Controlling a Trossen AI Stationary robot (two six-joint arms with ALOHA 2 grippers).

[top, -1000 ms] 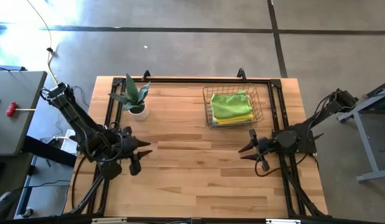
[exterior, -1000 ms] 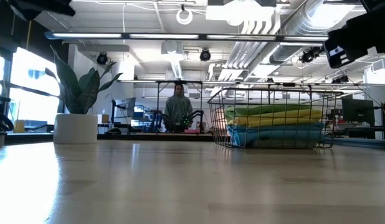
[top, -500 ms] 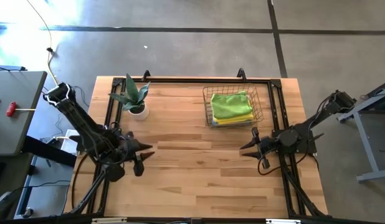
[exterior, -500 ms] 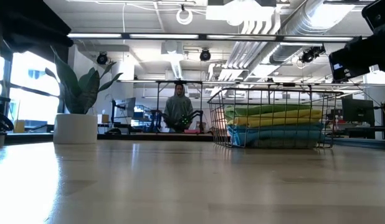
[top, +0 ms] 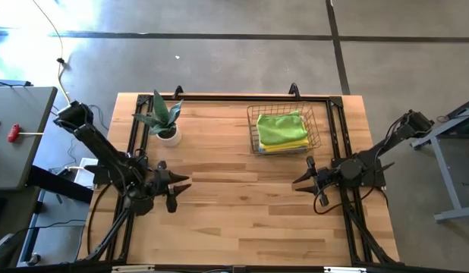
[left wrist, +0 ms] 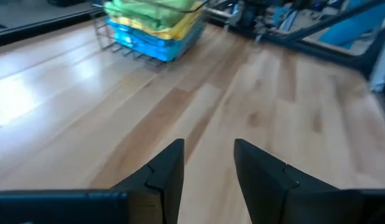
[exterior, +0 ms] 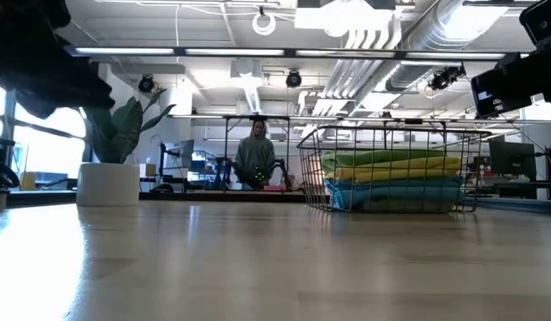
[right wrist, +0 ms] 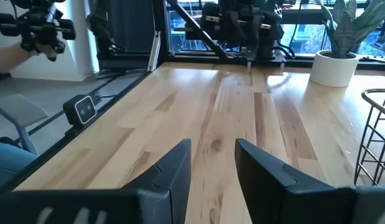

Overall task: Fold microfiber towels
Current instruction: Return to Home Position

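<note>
Folded microfiber towels (top: 282, 129) lie stacked in a wire basket (top: 319, 133) at the table's far right, lime green on top, yellow and teal blue below (exterior: 396, 183) (left wrist: 152, 28). My left gripper (top: 184, 183) hovers open over the table's left side, pointing toward the right, nothing between its fingers (left wrist: 208, 152). My right gripper (top: 298, 182) hovers open at the right side, just nearer than the basket, pointing left, also with nothing between its fingers (right wrist: 212, 152).
A small potted plant (top: 165, 121) stands at the far left of the table. A black frame rail (top: 219, 98) runs along the table's edges. A person (exterior: 255, 156) stands in the room behind. Bare wood lies between the two grippers.
My left gripper has come down toward the table and shifted slightly toward the right, its wrist turning a little. My right gripper has hardly moved. The towels and basket have stayed put.
</note>
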